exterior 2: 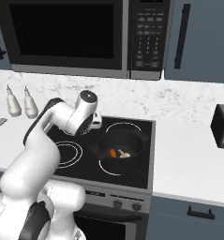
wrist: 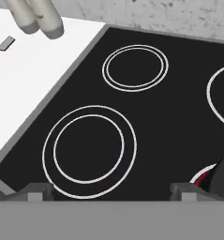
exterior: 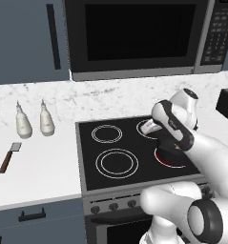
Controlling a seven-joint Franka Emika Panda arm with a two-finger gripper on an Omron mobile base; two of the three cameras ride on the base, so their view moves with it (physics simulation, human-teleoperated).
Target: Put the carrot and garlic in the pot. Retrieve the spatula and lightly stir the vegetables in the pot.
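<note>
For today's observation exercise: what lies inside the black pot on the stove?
Inside the pot lie the carrot and the garlic, side by side on its floor. The pot's near wall hides part of the floor.

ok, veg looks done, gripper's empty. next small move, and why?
Probably swing the hand left toward the spatula. The carrot and garlic already lie in the pot, the gripper is open and holds nothing, and the spatula lies untouched on the counter left of the stove.
</note>
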